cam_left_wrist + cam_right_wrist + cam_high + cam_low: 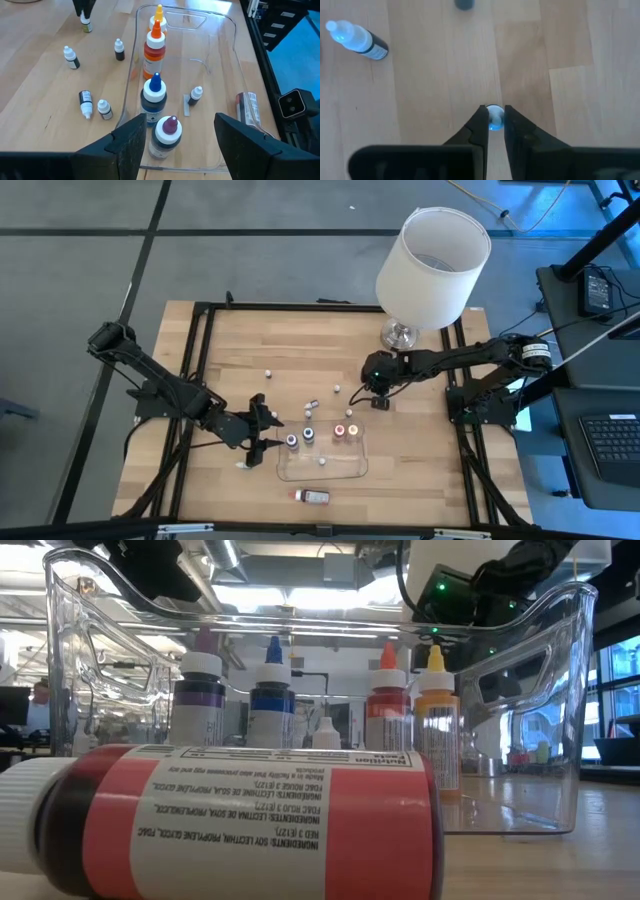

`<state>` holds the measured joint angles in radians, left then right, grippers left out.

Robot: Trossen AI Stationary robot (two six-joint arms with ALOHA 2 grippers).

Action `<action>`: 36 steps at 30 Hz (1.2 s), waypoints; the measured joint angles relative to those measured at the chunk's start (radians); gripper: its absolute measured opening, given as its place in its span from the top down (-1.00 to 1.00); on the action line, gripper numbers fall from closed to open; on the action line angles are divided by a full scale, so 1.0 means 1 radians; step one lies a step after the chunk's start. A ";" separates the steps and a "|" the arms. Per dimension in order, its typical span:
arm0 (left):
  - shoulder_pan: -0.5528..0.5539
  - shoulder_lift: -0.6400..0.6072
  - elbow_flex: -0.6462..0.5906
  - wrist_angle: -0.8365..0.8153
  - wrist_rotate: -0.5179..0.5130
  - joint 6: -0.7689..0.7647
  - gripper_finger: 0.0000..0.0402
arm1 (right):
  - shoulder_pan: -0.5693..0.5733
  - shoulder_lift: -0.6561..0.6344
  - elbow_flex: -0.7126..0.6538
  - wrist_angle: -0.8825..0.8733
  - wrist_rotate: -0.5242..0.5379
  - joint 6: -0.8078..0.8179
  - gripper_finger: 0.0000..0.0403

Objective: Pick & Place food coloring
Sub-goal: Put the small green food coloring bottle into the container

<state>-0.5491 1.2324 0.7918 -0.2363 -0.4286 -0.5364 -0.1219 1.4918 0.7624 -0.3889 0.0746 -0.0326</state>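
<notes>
The right claw (494, 119) has pinched shut on the white cap of one small food coloring bottle (494, 116) standing on the counter (230, 370), far right of the clear tray (322, 471). Next it opens again on the spot. The left claw (176, 131) waits half open over the tray's left end.

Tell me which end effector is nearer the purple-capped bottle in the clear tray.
Left. The left end effector is open just outside the tray's left end, beside the purple-capped bottle. The right end effector is beyond the tray's far right corner, shut on a small bottle.
</notes>
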 joint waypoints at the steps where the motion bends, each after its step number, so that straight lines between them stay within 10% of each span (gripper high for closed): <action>1: 0.000 0.000 0.000 0.000 0.000 0.000 -0.13 | 0.000 0.000 0.000 0.000 0.000 0.001 0.79; 36: 0.000 0.000 0.000 0.000 0.003 0.000 -0.13 | 0.000 -0.002 0.011 -0.131 0.001 0.056 0.87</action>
<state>-0.5491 1.2324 0.7918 -0.2367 -0.4255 -0.5365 -0.1215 1.4894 0.7732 -0.5199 0.0757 0.0231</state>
